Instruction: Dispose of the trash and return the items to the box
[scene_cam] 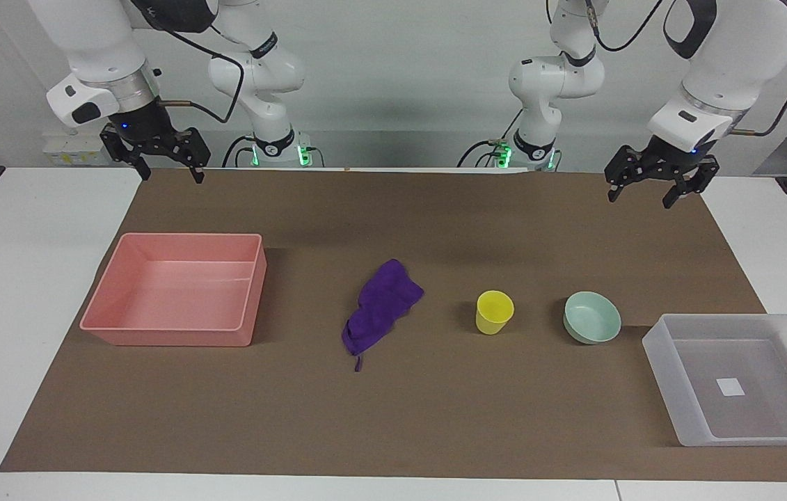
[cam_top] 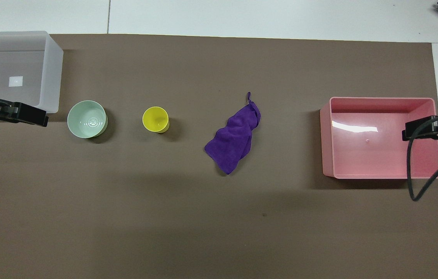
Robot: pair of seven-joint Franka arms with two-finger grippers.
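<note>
Left gripper (scene_cam: 652, 192), upper right of the facing frame, and right gripper (scene_cam: 165, 167), upper left, hang spread wide and empty. Purple rag (scene_cam: 379, 306) lies centre frame; yellow cup (scene_cam: 494, 312) and mint bowl (scene_cam: 592, 317) stand beside it, nearer the frosted box (scene_cam: 664, 362), likely for short transfers.

A white table (scene_cam: 31, 292) carries a large brown paper mat (scene_cam: 379, 410). On the mat, in a row from the right arm's end to the left arm's end, lie a pink rectangular plastic tray (scene_cam: 112, 326), a crumpled deep-purple fuzzy cloth rag (scene_cam: 380, 305), an upright bright yellow plastic cup (scene_cam: 494, 312), a pale mint-green bowl (scene_cam: 592, 317) and a frosted-white translucent plastic tray (scene_cam: 671, 390), farthest from the robots.
</note>
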